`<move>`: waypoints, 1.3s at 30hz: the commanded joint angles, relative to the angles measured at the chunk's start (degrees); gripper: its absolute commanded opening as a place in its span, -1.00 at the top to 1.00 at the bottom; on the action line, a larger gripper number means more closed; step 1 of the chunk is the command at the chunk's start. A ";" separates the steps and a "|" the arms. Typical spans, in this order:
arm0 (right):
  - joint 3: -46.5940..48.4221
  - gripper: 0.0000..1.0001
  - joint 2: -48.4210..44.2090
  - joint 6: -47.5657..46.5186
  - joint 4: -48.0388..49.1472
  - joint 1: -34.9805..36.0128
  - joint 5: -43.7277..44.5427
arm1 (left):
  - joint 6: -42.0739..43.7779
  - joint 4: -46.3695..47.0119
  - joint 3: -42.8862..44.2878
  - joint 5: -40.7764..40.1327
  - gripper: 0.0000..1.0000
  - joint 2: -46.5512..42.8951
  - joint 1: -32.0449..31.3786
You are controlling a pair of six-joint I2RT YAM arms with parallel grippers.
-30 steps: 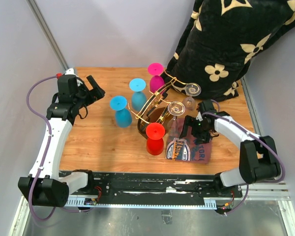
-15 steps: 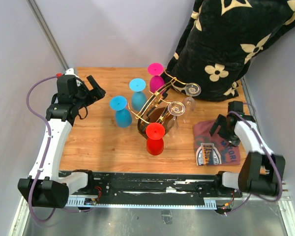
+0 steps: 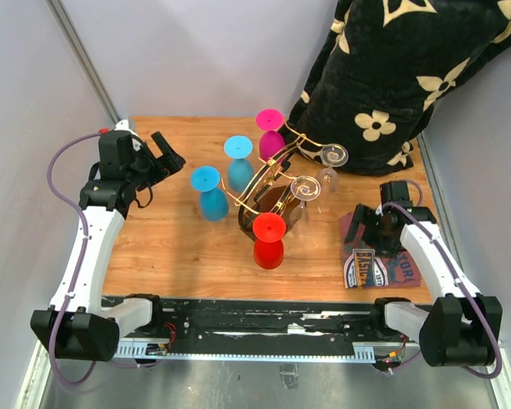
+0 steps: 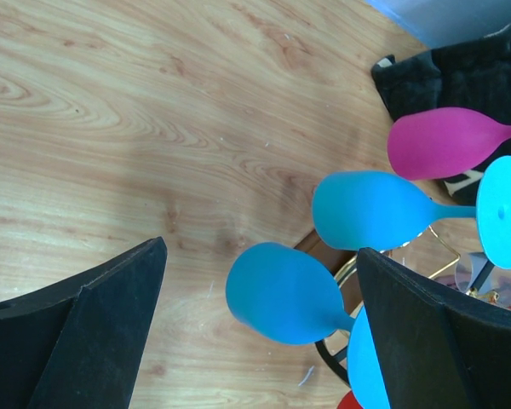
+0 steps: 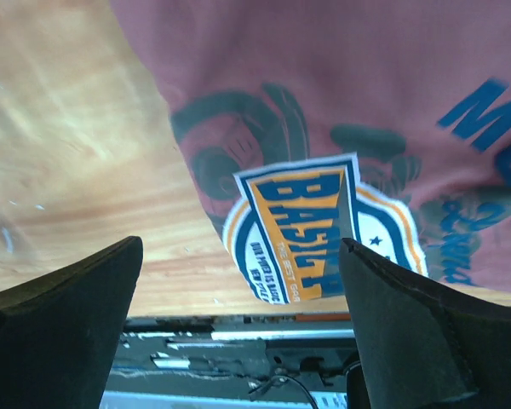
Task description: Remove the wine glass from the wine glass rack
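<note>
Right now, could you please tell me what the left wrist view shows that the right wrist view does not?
Only the left wrist view: two blue wine glasses, a pink wine glass and a bit of the gold wine glass rack, beyond the open left gripper. Only the right wrist view: a maroon printed T-shirt beyond the open right gripper. Both: the wooden table and dark fingers spread apart.
</note>
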 commanded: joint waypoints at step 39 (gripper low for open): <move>40.32 -0.97 50.82 -14.13 2.75 -17.30 36.12 | -0.58 -2.34 0.85 4.47 -0.99 -1.90 -0.24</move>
